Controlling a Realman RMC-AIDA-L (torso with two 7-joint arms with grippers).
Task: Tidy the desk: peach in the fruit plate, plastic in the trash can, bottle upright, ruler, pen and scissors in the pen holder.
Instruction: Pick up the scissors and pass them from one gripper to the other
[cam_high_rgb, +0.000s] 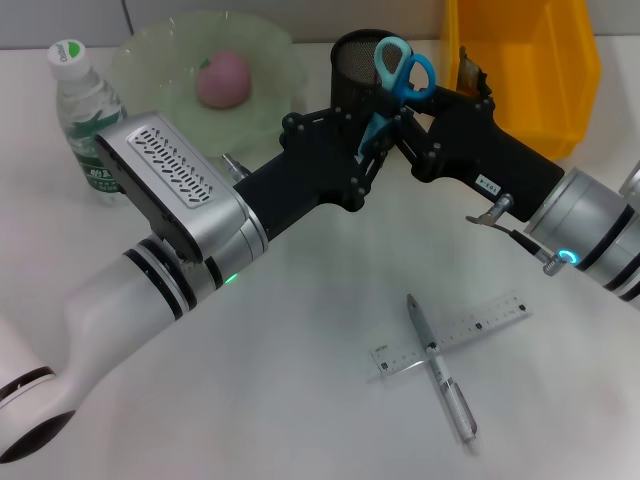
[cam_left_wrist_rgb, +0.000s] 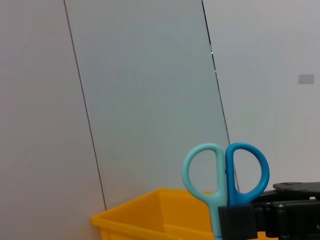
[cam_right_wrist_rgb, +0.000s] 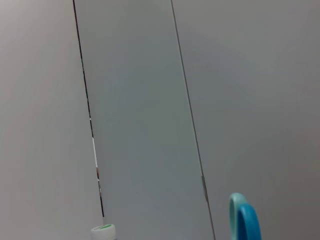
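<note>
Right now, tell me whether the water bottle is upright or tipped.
Upright. The water bottle stands on its base on the desk, white cap on top, beside the fruit plate.

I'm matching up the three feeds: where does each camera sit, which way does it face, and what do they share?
Head view: on the head, looking down at the desk; both arms meet at the scissors by the pen holder.
Left wrist view: on the left arm, facing the wall past the scissors and bin; a dark end effector part shows.
Right wrist view: on the right arm, facing the wall; no body visible.
Shared: the scissors appear in all three.
</note>
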